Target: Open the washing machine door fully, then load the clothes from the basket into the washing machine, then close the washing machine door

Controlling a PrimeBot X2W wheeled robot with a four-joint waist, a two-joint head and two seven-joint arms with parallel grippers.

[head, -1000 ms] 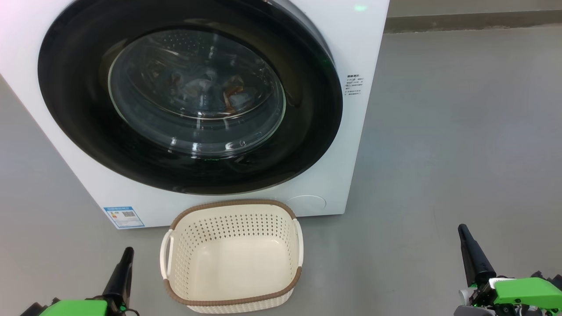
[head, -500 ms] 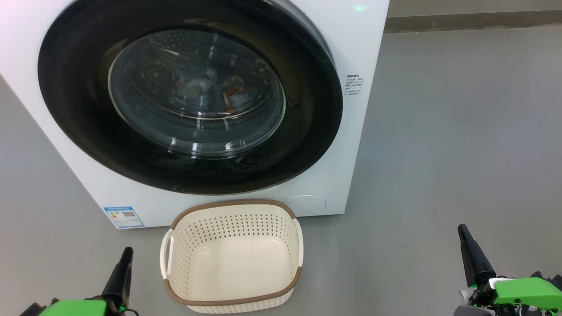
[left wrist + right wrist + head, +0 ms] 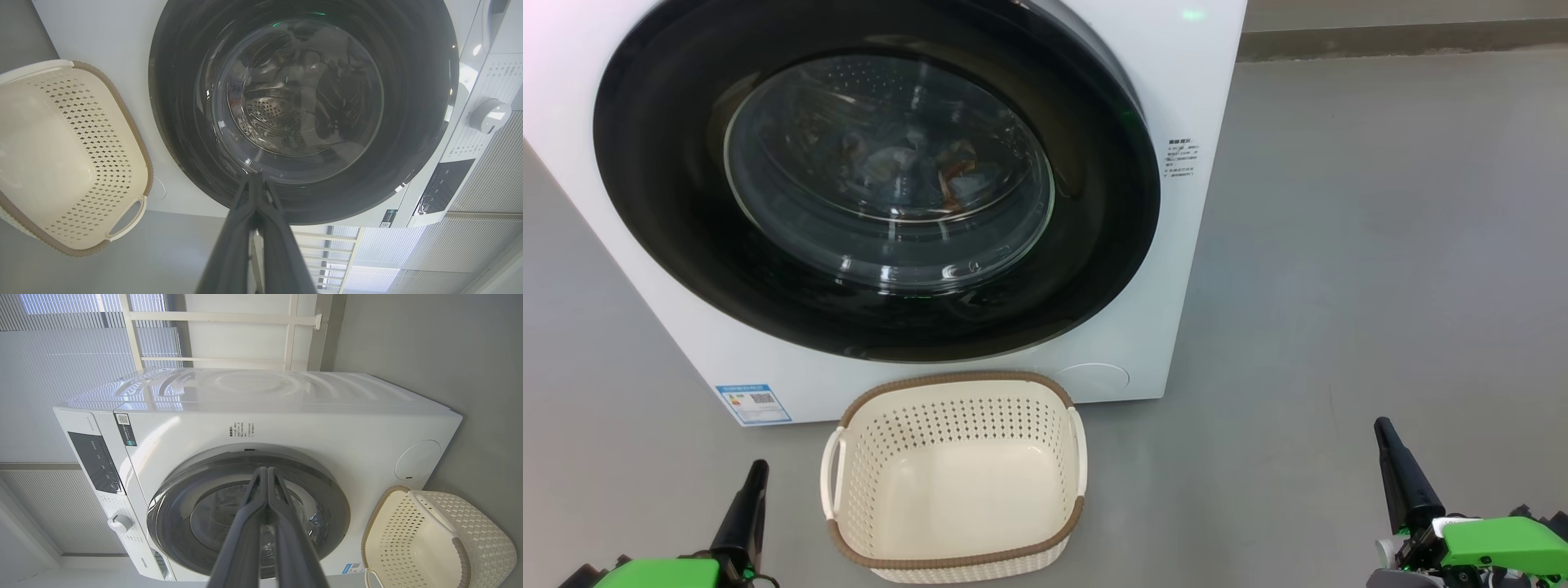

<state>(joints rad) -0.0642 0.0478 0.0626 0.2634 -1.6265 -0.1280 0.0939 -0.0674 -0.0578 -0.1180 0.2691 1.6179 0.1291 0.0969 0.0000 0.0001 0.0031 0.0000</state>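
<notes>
Clothes (image 3: 956, 173) sealed behind washing machine door (image 3: 882, 241).
Holds left end effector (image 3: 755, 474) and right end effector (image 3: 1382, 429) closed, empty, flanking bare basket (image 3: 956, 420): seemingly finished.

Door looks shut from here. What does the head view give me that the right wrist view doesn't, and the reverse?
Head view: the clothes seen through the washing machine door, the basket's empty inside, and the left gripper and right gripper low in the corners, jaws shut. Right wrist view: the washing machine's top, its control panel and dial. Both: the shut door, the basket standing before it, and the right gripper.
</notes>
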